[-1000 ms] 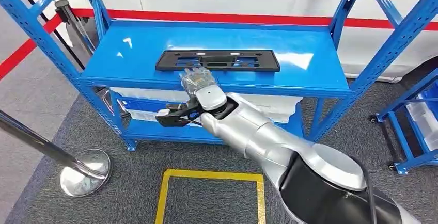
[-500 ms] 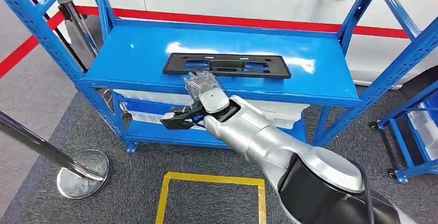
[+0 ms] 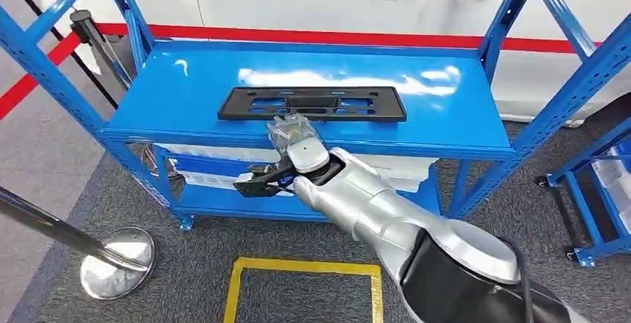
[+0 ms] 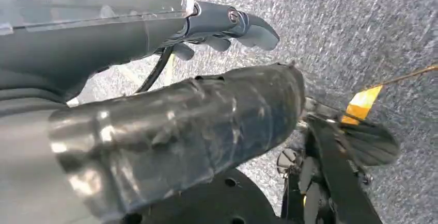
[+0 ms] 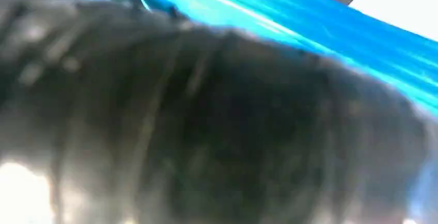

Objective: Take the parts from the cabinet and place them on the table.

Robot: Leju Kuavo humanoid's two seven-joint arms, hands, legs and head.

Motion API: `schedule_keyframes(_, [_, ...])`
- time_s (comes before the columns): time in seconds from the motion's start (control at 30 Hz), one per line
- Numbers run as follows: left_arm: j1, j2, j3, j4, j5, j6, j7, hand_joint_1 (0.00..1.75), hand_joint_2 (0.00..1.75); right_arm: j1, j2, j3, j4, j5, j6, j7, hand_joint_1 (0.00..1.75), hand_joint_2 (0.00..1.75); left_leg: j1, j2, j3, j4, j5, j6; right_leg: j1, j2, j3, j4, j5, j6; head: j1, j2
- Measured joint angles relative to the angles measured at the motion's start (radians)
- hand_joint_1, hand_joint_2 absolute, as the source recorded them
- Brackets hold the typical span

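**Reaching for the part on the shelf**

The black part [image 3: 312, 104] lies flat on the blue shelf [image 3: 186, 85], near its front edge, midway along. The right hand [image 3: 290, 133] hovers at that edge, just short of the part; whether its fingers are spread or closed I cannot tell. The left hand [image 4: 227, 25] hangs with fingers apart, holding nothing. Best to reach over the near rim, grip mid-length and lift level.

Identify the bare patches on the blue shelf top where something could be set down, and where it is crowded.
The blue shelf top is bare left of the black part, right of it toward the right uprights, and behind it along the back edge. The front middle is crowded: the right hand sits at the part's near edge.
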Motion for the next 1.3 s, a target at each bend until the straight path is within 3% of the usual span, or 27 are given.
schedule_keyframes(0.03, [0.0, 0.0, 0.0, 0.0, 0.0, 0.0, 0.0, 0.0, 0.0, 0.0, 0.0, 0.0, 0.0, 0.002, -0.001, 0.001, 0.0, 0.0, 0.0, 0.002, 0.02, -0.056, 0.013, 0.003, 0.0, 0.0, 0.003, 0.002, -0.007, 0.006, 0.001, 0.0])
schedule_keyframes(0.07, [-0.001, 0.0, 0.0, 0.0, 0.0, 0.0, 0.0, 0.0, 0.0, -0.003, 0.0, 0.0, 0.0, 0.002, -0.002, 0.001, 0.0, 0.0, -0.007, 0.0, 0.039, -0.078, 0.0, 0.007, 0.009, 0.002, 0.0, 0.01, -0.012, 0.013, 0.0, 0.0])
schedule_keyframes(0.17, [-0.003, 0.0, 0.0, 0.0, -0.001, -0.003, -0.007, 0.0, 0.0, -0.004, 0.0, 0.0, 0.0, 0.007, -0.001, 0.002, 0.0, 0.0, -0.008, -0.004, 0.035, -0.076, -0.007, 0.025, 0.009, 0.0, 0.003, 0.0, -0.014, 0.022, 0.001, 0.0])
schedule_keyframes(0.23, [-0.001, -0.001, 0.0, 0.0, -0.007, -0.005, -0.008, 0.0, 0.0, -0.006, 0.001, -0.002, 0.0, 0.011, -0.002, 0.002, 0.0, 0.0, 0.001, -0.004, 0.049, -0.086, -0.007, 0.036, 0.007, -0.001, -0.001, 0.024, -0.032, 0.034, 0.002, 0.0])
schedule_keyframes(0.27, [-0.001, -0.001, 0.0, 0.0, -0.008, -0.005, -0.008, 0.0, 0.0, -0.007, 0.001, -0.005, 0.0, 0.014, -0.002, 0.002, 0.0, 0.0, 0.0, -0.003, 0.051, -0.086, -0.011, 0.044, 0.006, -0.003, -0.025, 0.072, -0.058, 0.038, 0.001, 0.0])
schedule_keyframes(0.33, [-0.002, -0.001, 0.0, 0.0, -0.01, -0.006, -0.008, 0.0, 0.0, -0.003, 0.0, -0.006, 0.001, 0.016, -0.002, 0.001, 0.0, 0.0, -0.001, -0.002, 0.055, -0.086, -0.016, 0.051, 0.002, -0.003, -0.11, 0.228, -0.119, 0.044, 0.001, 0.0])
schedule_keyframes(0.37, [-0.002, 0.0, 0.0, 0.0, -0.01, -0.006, -0.008, 0.0, 0.0, 0.001, -0.001, -0.006, 0.002, 0.017, -0.002, 0.001, 0.0, 0.0, -0.002, -0.002, 0.058, -0.086, -0.02, 0.053, 0.0, -0.003, -0.149, 0.289, -0.13, 0.046, 0.002, 0.0])
schedule_keyframes(0.4, [-0.002, 0.0, 0.0, 0.0, -0.01, -0.006, -0.008, 0.0, 0.0, 0.005, -0.002, -0.006, 0.003, 0.018, -0.003, 0.001, 0.0, 0.0, -0.002, -0.003, 0.063, -0.086, -0.024, 0.053, -0.001, -0.003, -0.167, 0.303, -0.114, 0.046, 0.001, 0.0])
schedule_keyframes(0.43, [-0.001, 0.0, 0.0, 0.0, -0.01, -0.006, -0.008, 0.0, 0.0, 0.005, -0.003, -0.007, 0.003, 0.02, -0.004, 0.002, 0.0, 0.0, -0.002, -0.004, 0.069, -0.086, -0.028, 0.053, -0.001, -0.003, -0.16, 0.269, -0.077, 0.044, 0.002, 0.0])
schedule_keyframes(0.47, [0.0, 0.0, 0.0, 0.0, -0.011, -0.005, -0.006, 0.0, 0.0, 0.003, -0.003, -0.008, 0.003, 0.023, -0.006, 0.003, 0.0, 0.0, -0.002, -0.004, 0.076, -0.086, -0.033, 0.052, -0.001, -0.003, -0.136, 0.205, -0.029, 0.04, 0.001, 0.0])
schedule_keyframes(0.5, [0.0, -0.001, 0.0, 0.0, -0.011, -0.005, -0.005, 0.0, 0.0, -0.001, -0.003, -0.01, 0.003, 0.026, -0.008, 0.004, 0.0, 0.0, -0.003, -0.005, 0.085, -0.086, -0.038, 0.049, 0.0, -0.003, -0.101, 0.12, 0.023, 0.034, 0.001, 0.0])
schedule_keyframes(0.53, [0.001, -0.001, 0.0, 0.0, -0.011, -0.005, -0.005, 0.0, 0.0, -0.004, -0.003, -0.012, 0.003, 0.029, -0.012, 0.005, 0.0, 0.0, -0.003, -0.005, 0.092, -0.086, -0.045, 0.046, 0.003, -0.003, -0.072, 0.038, 0.058, 0.025, 0.002, 0.0])
schedule_keyframes(0.57, [0.0, -0.004, 0.0, 0.0, -0.011, -0.006, -0.005, 0.0, 0.0, -0.008, -0.004, -0.015, 0.005, 0.033, -0.017, 0.008, 0.0, 0.0, -0.008, -0.004, 0.09, -0.085, -0.048, 0.04, 0.012, -0.002, -0.063, 0.032, 0.044, 0.02, 0.0, 0.0])
schedule_keyframes(0.67, [-0.002, -0.004, 0.0, 0.0, -0.008, -0.006, -0.004, 0.0, 0.0, -0.016, -0.01, -0.035, 0.01, 0.051, -0.022, 0.02, 0.0, 0.0, -0.003, -0.003, 0.09, -0.09, -0.051, 0.025, 0.017, -0.002, -0.049, 0.008, 0.027, 0.013, 0.002, 0.0])
schedule_keyframes(0.73, [-0.002, -0.004, 0.0, 0.0, -0.006, -0.006, -0.005, 0.0, 0.0, -0.021, -0.021, -0.047, 0.014, 0.073, -0.021, 0.028, 0.0, 0.0, -0.002, 0.0, 0.093, -0.08, -0.064, 0.016, 0.003, -0.003, -0.027, -0.015, 0.031, 0.008, 0.002, 0.0])
schedule_keyframes(0.77, [-0.001, -0.004, 0.0, 0.0, -0.006, -0.006, -0.005, 0.0, 0.0, -0.027, -0.026, -0.053, 0.016, 0.083, -0.019, 0.033, 0.0, 0.0, -0.004, 0.0, 0.076, -0.038, -0.085, 0.013, 0.0, -0.004, -0.02, -0.02, 0.027, 0.002, 0.0, 0.0])
schedule_keyframes(0.83, [-0.001, -0.004, 0.0, 0.0, -0.006, -0.005, -0.002, 0.0, 0.0, -0.032, -0.035, -0.066, 0.022, 0.096, -0.018, 0.035, 0.0, 0.0, -0.001, -0.001, -0.01, 0.117, -0.147, 0.006, 0.0, -0.004, -0.014, -0.019, 0.021, -0.003, -0.001, 0.0])
schedule_keyframes(0.87, [-0.001, -0.003, 0.0, 0.0, -0.006, -0.005, -0.001, 0.0, 0.0, -0.03, -0.038, -0.07, 0.024, 0.099, -0.017, 0.036, 0.0, 0.0, -0.001, -0.001, -0.051, 0.183, -0.163, 0.004, 0.0, -0.004, -0.011, -0.019, 0.017, -0.003, 0.0, 0.0])
schedule_keyframes(0.9, [0.0, -0.003, 0.0, 0.0, -0.006, -0.005, -0.001, 0.0, 0.0, -0.028, -0.043, -0.073, 0.027, 0.101, -0.016, 0.036, 0.0, 0.0, -0.001, 0.0, -0.077, 0.213, -0.156, 0.002, 0.0, -0.004, -0.008, -0.017, 0.014, -0.003, 0.0, 0.0])
schedule_keyframes(0.93, [0.001, -0.003, 0.001, 0.0, -0.006, -0.004, 0.0, 0.0, 0.0, -0.026, -0.045, -0.075, 0.029, 0.102, -0.014, 0.036, 0.0, 0.0, -0.001, 0.0, -0.078, 0.195, -0.123, 0.001, 0.0, -0.002, -0.001, -0.016, 0.008, -0.002, 0.0, 0.0])
schedule_keyframes(1.03, [0.001, 0.0, 0.001, 0.0, -0.014, -0.001, 0.007, 0.0, 0.0, -0.026, -0.052, -0.085, 0.035, 0.129, 0.008, 0.028, 0.0, 0.0, 0.0, 0.001, 0.01, -0.038, 0.03, 0.005, -0.002, 0.0, 0.023, -0.006, -0.018, 0.006, 0.0, 0.0])
schedule_keyframes(1.1, [-0.002, 0.0, 0.0, 0.0, -0.018, -0.002, 0.008, 0.0, 0.0, -0.021, -0.06, -0.087, 0.04, 0.143, 0.014, 0.027, 0.0, 0.0, -0.006, -0.002, 0.034, -0.08, -0.003, 0.013, 0.007, 0.002, 0.017, 0.003, -0.028, 0.018, 0.0, 0.0])
schedule_keyframes(1.23, [0.001, 0.0, 0.001, 0.0, -0.019, -0.002, 0.008, 0.0, 0.0, 0.003, -0.078, -0.105, 0.045, 0.156, 0.008, 0.015, 0.0, 0.0, -0.001, -0.005, 0.039, -0.079, -0.007, 0.037, 0.003, -0.001, 0.019, 0.006, -0.041, 0.036, 0.002, 0.0])
schedule_keyframes(1.27, [0.002, 0.0, 0.001, 0.0, -0.019, -0.002, 0.008, 0.0, 0.0, 0.003, -0.08, -0.11, 0.045, 0.157, 0.006, 0.014, 0.0, 0.0, -0.002, -0.004, 0.043, -0.08, -0.01, 0.042, 0.002, -0.003, 0.006, 0.038, -0.056, 0.041, 0.002, 0.0])
schedule_keyframes(1.3, [0.002, 0.0, 0.001, 0.0, -0.021, -0.002, 0.008, 0.0, 0.0, 0.004, -0.085, -0.116, 0.046, 0.157, 0.005, 0.013, 0.0, 0.0, -0.002, -0.003, 0.046, -0.08, -0.014, 0.048, 0.001, -0.003, -0.029, 0.105, -0.087, 0.045, 0.002, 0.0])
